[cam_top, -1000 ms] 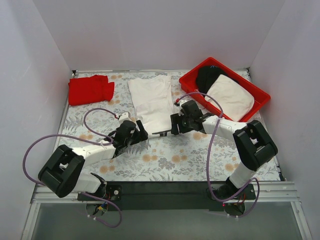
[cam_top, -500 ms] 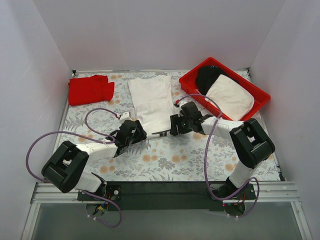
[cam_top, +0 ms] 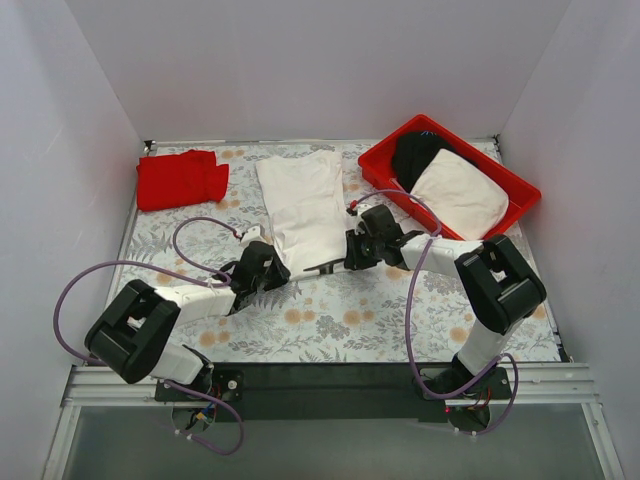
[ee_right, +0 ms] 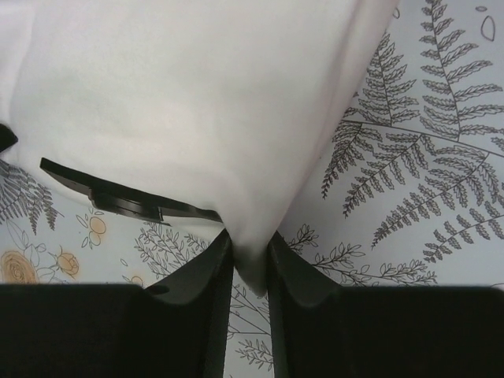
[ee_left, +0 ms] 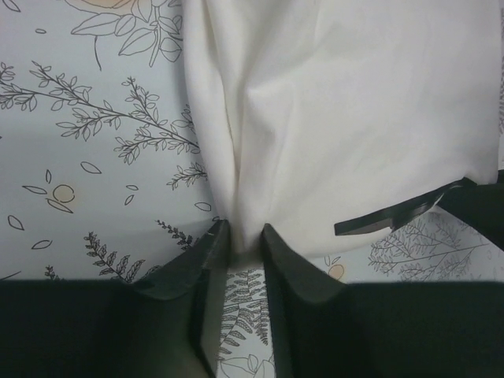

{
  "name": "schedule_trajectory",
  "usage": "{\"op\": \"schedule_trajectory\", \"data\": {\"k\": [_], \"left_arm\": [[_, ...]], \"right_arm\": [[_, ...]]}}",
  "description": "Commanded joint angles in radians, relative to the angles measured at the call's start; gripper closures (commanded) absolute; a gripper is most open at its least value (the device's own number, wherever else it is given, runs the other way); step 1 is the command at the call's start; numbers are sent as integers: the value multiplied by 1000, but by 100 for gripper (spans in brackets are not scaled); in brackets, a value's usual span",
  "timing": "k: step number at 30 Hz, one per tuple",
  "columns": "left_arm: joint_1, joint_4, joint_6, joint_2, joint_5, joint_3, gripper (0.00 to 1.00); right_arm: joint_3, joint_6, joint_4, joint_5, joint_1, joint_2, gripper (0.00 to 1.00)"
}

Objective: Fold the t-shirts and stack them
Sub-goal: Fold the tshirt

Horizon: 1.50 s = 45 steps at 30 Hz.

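Note:
A white t-shirt (cam_top: 305, 200) lies folded lengthwise as a long strip on the floral tablecloth, running from the back toward the arms. My left gripper (cam_top: 277, 268) is shut on its near left corner, with cloth (ee_left: 331, 118) pinched between the fingers (ee_left: 206, 252). My right gripper (cam_top: 340, 262) is shut on the near right corner; the white cloth (ee_right: 197, 102) bunches between its fingers (ee_right: 287, 264). A red t-shirt (cam_top: 181, 179) lies folded at the back left.
A red plastic tray (cam_top: 520, 180) stands at the back right, holding a black garment (cam_top: 415, 152) and an off-white one (cam_top: 458, 193). White walls close in the table on three sides. Purple cables loop from both arms.
Both grippers have closed onto the near corners of the white t-shirt. The arms edged slightly forward to the hem; the shirt itself lies as before.

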Motion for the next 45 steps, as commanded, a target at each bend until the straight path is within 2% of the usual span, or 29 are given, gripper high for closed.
{"op": "schedule_trajectory", "data": {"k": [1,3,4,7,14,18,25,26,31,36,45], "left_arm": [[-5,-71,5,7,33,-26,80],[-5,-71,6,9,34,-28,91],[-5,-75,11,7,36,-28,100],[-5,-95,25,-2,40,-28,100],[-11,-162,54,-68,126,-48,100],[-50,-214,43,-112,144,-72,100],[-141,-313,-9,-221,184,-97,100],[-150,-333,-15,-235,232,-100,100],[-215,-406,-52,-330,283,-99,100],[-276,-514,-72,-367,364,-71,100],[-334,-658,-72,-439,558,-8,100]], "right_arm": [[-25,-5,0,-23,6,4,83],[-34,-7,-2,-27,9,-1,87],[-37,-7,-5,-30,13,-3,92],[-64,-9,-16,-40,23,-19,99],[-156,-24,-111,-37,44,-163,99],[-198,-36,-226,-24,66,-256,99],[-273,-33,-362,-86,78,-420,99],[-282,-35,-381,-91,82,-432,99],[-288,-24,-493,-151,130,-509,99],[-278,-25,-602,-206,179,-529,99],[-249,-123,-752,-428,254,-507,99]]}}
